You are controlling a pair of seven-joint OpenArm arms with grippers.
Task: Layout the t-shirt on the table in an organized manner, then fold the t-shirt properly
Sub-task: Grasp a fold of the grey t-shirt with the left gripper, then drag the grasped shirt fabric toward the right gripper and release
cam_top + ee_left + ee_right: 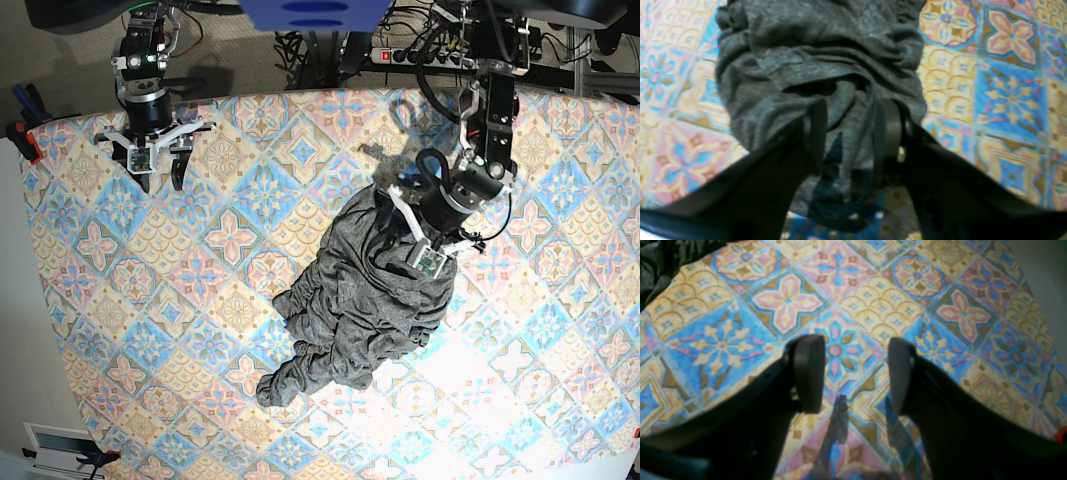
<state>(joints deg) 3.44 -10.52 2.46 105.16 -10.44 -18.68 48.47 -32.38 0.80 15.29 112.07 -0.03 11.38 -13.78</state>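
Dark heather-grey knit t-shirt (pixel 355 305) sits bunched in a heap near the middle of the pastel tile-print table (pixel 200 330), with no sleeves or hem laid out that we can pick out. Layout hasn't really got anywhere yet.

Left tool (pixel 853 133) is part open above a fold of the shirt at the heap's upper edge; in the left wrist view cloth shows through the gap between the pads. How many layers we'll catch, we can't tell. Right tool (pixel 857 373) is spread wide with nothing in it, hanging over bare table at the far corner, well apart from the shirt. Only a dark edge of fabric shows in the corner of its view.

Risks as we see them:
- Multi-layer pinch: if we catch front and back together, lifting drags the whole wad instead of opening it.
- One-arm pull: with the right tool so far off, nothing anchors the other side, so the heap slides rather than spreads.
- Soft knit may slip out of the pads under tension.
- Pulling toward the near table edge could drop a sleeve over it.
- Landmarks are hidden, so a blind second grasp may catch the wrong part.
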